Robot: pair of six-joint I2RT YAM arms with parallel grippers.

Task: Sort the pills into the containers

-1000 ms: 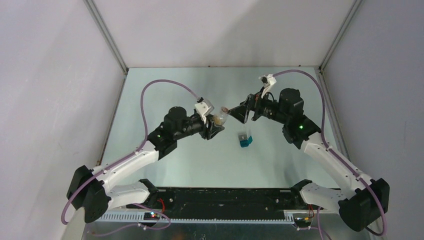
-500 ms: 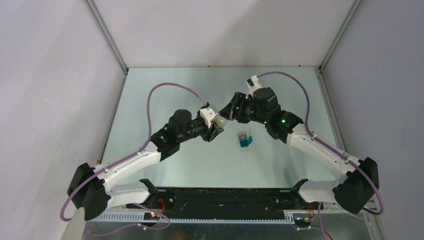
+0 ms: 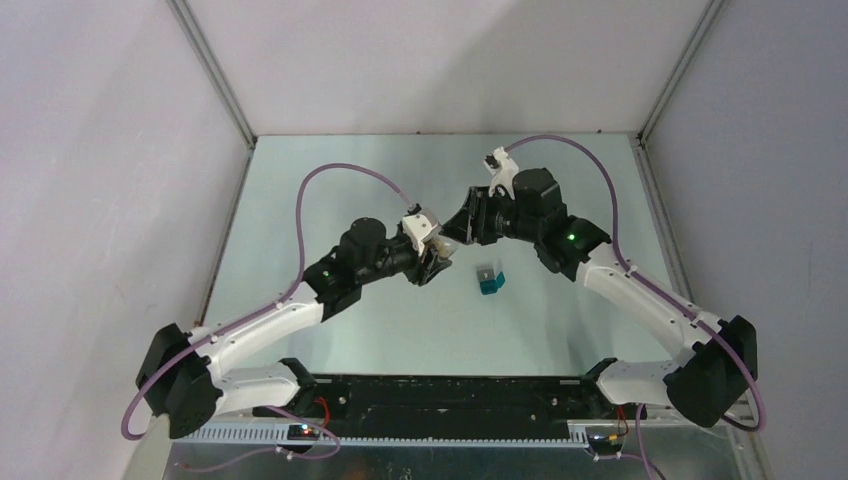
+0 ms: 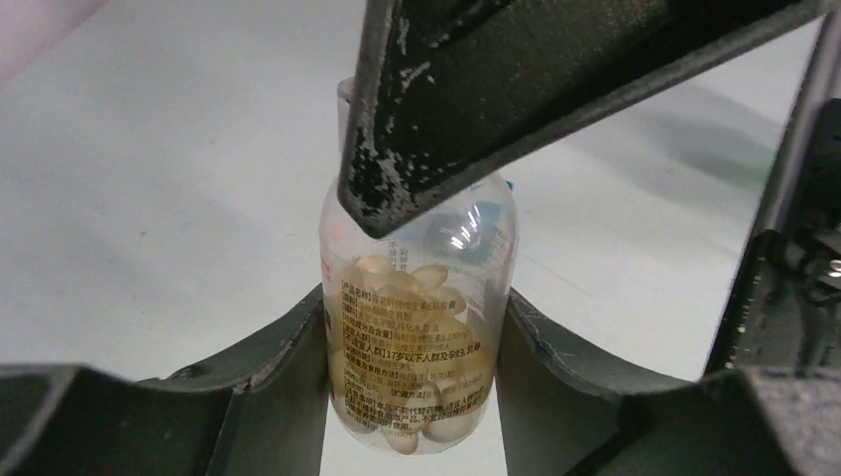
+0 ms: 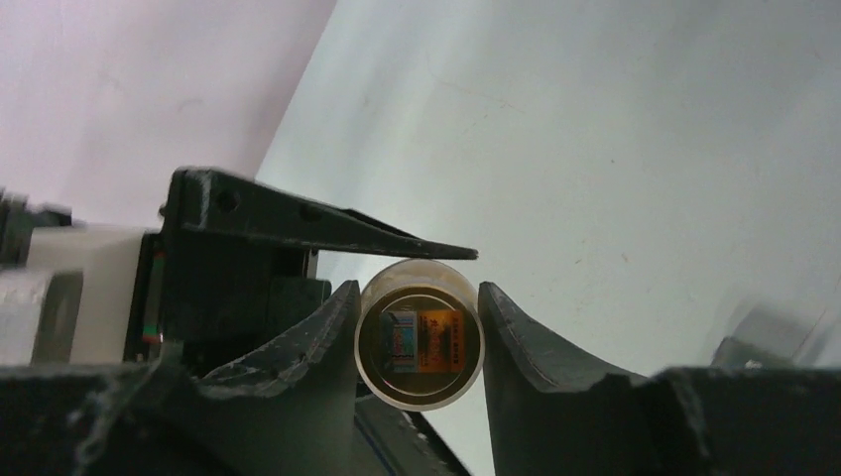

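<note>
Left hand (image 4: 415,342) pinches the pill bottle (image 4: 412,397); right hand (image 5: 419,309), at its 2 o'clock, seemingly clamps the cap (image 5: 420,347) end-on.

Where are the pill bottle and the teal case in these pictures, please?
pill bottle (image 4: 417,347): left wrist view, on its labelled body.
teal case (image 3: 490,286): top external view, on its teal lower part.

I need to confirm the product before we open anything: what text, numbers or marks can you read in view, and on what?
Label on the bottle, left wrist view: black lines of Chinese characters, too small to quote reliably.
Sticker on the bottle's round end, right wrist view: orange and blue, print blurred, unreadable.
Case, top view: small mark on its grey face, too small to read.
No other text visible.
</note>
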